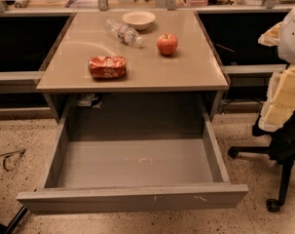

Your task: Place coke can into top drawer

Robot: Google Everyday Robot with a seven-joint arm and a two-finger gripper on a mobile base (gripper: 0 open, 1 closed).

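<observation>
The coke can (107, 66), red, crumpled and with white markings, lies on its side on the tan tabletop (186, 72) near the front left. Below it the top drawer (132, 199) is pulled wide open, and its grey inside holds nothing I can see. My gripper (283, 94) shows as pale cream and white parts at the right edge. It is beside the table, well to the right of the can and above floor level. It holds nothing that I can see.
A red apple (167, 44) stands right of centre on the table. A clear plastic bottle (123, 33) lies behind the can, and a white bowl (138, 19) sits at the back. A black office chair base (283, 179) stands on the floor at the right.
</observation>
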